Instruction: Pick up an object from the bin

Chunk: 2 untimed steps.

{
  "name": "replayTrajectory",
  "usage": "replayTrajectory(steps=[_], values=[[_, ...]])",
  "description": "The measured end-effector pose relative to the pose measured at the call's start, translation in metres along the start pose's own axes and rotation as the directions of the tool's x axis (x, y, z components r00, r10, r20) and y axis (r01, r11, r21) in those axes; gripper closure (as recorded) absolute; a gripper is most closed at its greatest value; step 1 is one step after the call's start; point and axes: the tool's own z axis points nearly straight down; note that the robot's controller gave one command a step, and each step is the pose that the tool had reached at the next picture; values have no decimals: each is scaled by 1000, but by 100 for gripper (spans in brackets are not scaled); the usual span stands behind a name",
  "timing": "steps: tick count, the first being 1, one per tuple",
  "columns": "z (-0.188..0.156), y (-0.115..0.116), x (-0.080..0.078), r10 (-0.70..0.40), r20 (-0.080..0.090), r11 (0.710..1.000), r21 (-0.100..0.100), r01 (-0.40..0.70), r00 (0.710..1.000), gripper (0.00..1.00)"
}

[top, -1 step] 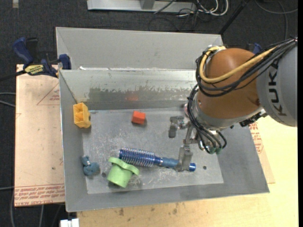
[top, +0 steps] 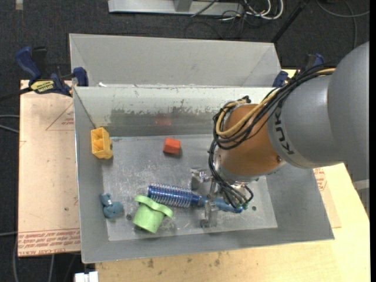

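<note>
In the camera view, the gripper (top: 204,201) is lowered at the front right of the scratched grey metal bin (top: 135,166). Its fingers (top: 207,217) are set apart astride the right end of a blue coiled spring (top: 170,195) lying on the floor. A green cup (top: 148,214) is just beside the coil's left end. A red block (top: 172,147) and a yellow block (top: 101,143) are farther back. Dark carpet (top: 47,16) and cables (top: 258,4) are seen beyond the bin.

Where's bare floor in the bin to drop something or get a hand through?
Free: bin floor between yellow block, orange block and blue coil. Front-right corner also bare. Crowded: front, where green cup, small blue piece, the coil and gripper cluster.
</note>
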Motion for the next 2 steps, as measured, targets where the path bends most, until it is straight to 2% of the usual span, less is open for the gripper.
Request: replayTrajectory(steps=[1, 2], values=[[-4, 0, -2, 1, 6, 1000, -1, -1, 1000, 100], [-177, -6, 8, -19, 15, 1000, 2, 19, 1000, 100]])
